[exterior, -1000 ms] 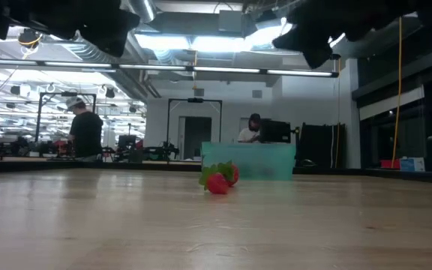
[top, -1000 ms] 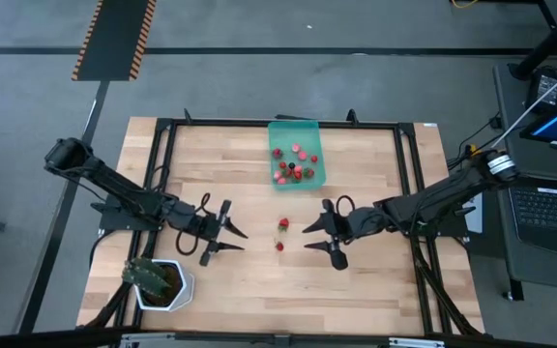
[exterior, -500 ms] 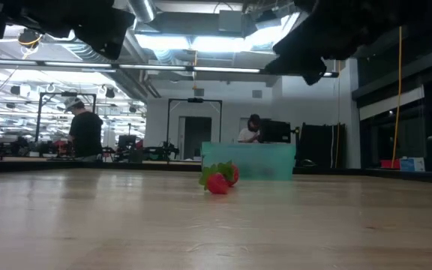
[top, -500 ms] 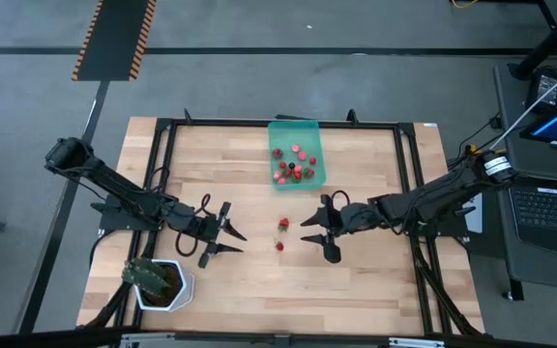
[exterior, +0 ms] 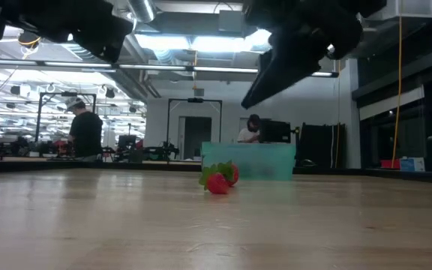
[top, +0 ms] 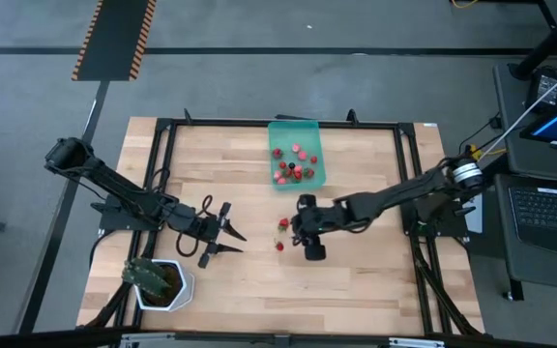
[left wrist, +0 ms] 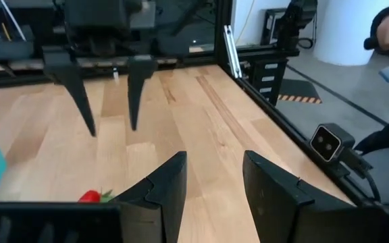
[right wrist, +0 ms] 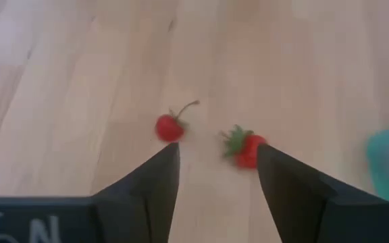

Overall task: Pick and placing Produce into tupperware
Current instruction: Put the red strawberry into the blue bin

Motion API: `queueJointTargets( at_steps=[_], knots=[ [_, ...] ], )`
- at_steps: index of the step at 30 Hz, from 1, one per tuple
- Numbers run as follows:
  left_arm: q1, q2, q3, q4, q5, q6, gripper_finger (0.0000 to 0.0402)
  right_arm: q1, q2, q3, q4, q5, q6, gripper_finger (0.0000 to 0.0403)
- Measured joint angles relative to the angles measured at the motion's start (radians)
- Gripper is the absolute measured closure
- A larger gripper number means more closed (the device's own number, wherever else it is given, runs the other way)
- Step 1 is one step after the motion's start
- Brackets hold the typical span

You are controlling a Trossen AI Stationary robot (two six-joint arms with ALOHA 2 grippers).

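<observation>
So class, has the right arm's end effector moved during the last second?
Yes. In the high view the right end effector has slid leftward, away from the table's right frame rail, ending beside the two loose strawberries.

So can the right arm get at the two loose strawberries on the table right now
Probably yes. The right gripper hangs open just beside the two strawberries, which lie on bare table, clear of the container, with nothing between.

Two black jointed arms (looped cables at wrists), each gripper with pointed dark fingers
</observation>
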Motion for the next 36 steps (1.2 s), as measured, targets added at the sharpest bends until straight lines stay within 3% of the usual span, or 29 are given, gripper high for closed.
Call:
queueJointTargets(
  at_steps=[6, 13, 28, 36],
  knots=[
    [0.000, 0.000, 0.000, -0.015, 0.000, 0.001, 0.0264, -0.037, 0.085, 0.061, -0.042, -0.104, -0.115, 0.0205],
    [0.000, 0.000, 0.000, -0.022, -0.003, 0.001, 0.0264, -0.083, 0.130, 0.089, -0.087, -0.107, -0.201, 0.0205],
    [0.000, 0.000, 0.000, -0.037, -0.003, 0.002, 0.0264, -0.131, 0.204, 0.089, -0.026, -0.099, -0.197, 0.0205],
    [0.000, 0.000, 0.000, -0.044, -0.004, 0.010, 0.0264, -0.131, 0.214, 0.090, 0.011, -0.091, -0.192, 0.0164]
  ],
)
